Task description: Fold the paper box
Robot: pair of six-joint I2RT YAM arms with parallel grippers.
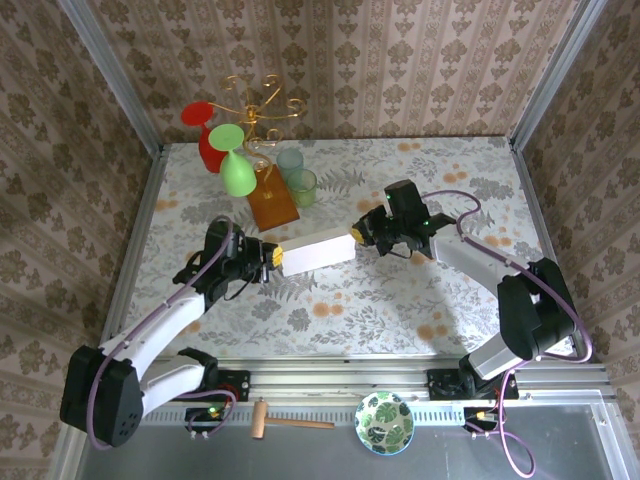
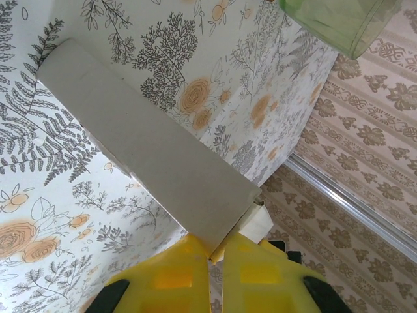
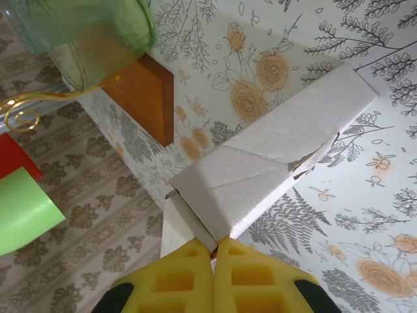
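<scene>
Pale cream paper box (image 1: 318, 251); long, flattened, creased

A lab test booth dressed as a home: beige damask wallpaper panels (image 1: 400, 60) set between bare aluminium corner posts (image 1: 111, 75) enclose a floral-print surface (image 1: 450, 180), with a slotted metal mounting rail (image 1: 340, 382) along the lower frame edge.

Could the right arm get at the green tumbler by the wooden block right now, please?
Probably not yet: the right gripper is shut on the paper box, though the green tumbler stands near, unblocked.
</scene>
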